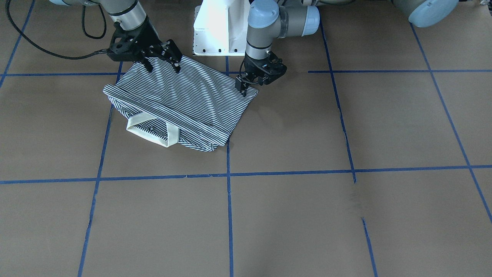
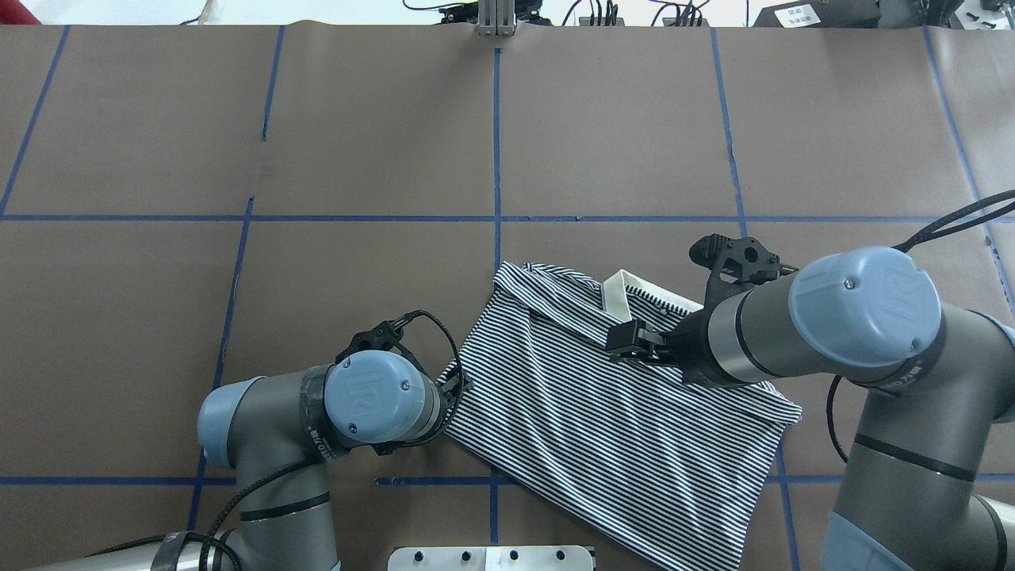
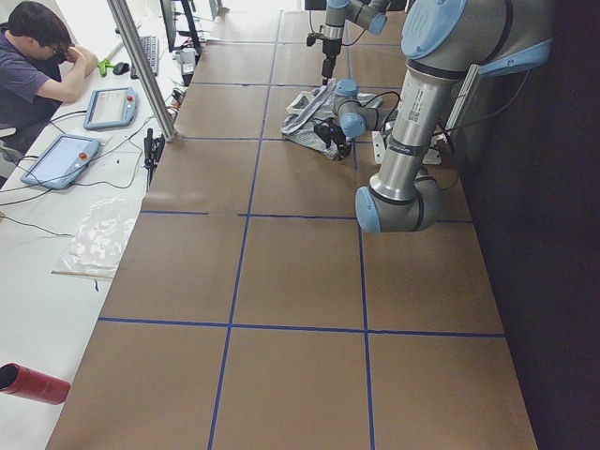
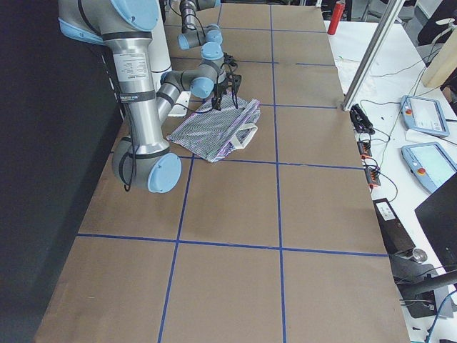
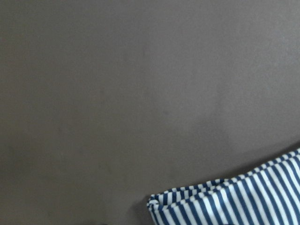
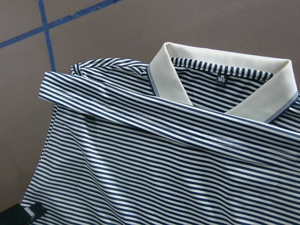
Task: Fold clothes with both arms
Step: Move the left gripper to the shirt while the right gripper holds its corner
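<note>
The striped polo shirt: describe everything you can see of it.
The polo shirt is thin navy-and-white striped knit with a plain cream collar and a small neck label inside. It lies partly folded and creased on the brown table cover, collar toward the operators' side. The right gripper, open, stands over the shirt; the left gripper meets one corner, grip unclear.
</note>
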Robot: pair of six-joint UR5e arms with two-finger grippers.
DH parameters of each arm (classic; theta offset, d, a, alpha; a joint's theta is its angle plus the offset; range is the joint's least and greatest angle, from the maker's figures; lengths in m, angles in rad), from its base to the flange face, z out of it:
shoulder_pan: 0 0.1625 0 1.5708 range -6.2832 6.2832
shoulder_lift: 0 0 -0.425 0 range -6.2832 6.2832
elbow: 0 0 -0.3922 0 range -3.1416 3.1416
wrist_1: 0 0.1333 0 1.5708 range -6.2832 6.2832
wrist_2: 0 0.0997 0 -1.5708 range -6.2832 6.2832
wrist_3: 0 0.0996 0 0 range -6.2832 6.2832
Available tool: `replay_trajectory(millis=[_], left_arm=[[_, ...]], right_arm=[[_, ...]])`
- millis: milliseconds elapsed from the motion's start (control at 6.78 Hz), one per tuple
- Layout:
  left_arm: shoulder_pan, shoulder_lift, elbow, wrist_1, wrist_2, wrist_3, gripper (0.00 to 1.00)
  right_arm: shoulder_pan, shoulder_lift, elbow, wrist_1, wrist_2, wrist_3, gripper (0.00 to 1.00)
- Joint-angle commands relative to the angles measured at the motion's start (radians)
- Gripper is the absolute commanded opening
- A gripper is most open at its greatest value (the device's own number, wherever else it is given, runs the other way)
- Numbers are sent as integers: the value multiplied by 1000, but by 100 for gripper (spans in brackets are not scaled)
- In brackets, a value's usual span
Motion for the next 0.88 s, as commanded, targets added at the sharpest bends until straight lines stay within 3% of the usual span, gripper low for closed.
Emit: replay_trajectory(millis=[0, 147, 295, 737], left_arm=[[0, -6, 8, -1, 8, 0, 82], [0, -6, 6, 0, 9, 2, 50], [-1, -6, 3, 2, 12, 9, 0], [-40, -8, -8, 3, 9, 38, 0]], right_arm=[[0, -1, -1, 0, 0, 0, 100], [0, -1, 1, 0, -2, 0, 100], [0, -3, 1, 0, -2, 0, 100], [2, -7, 1, 0, -2, 2, 100]])
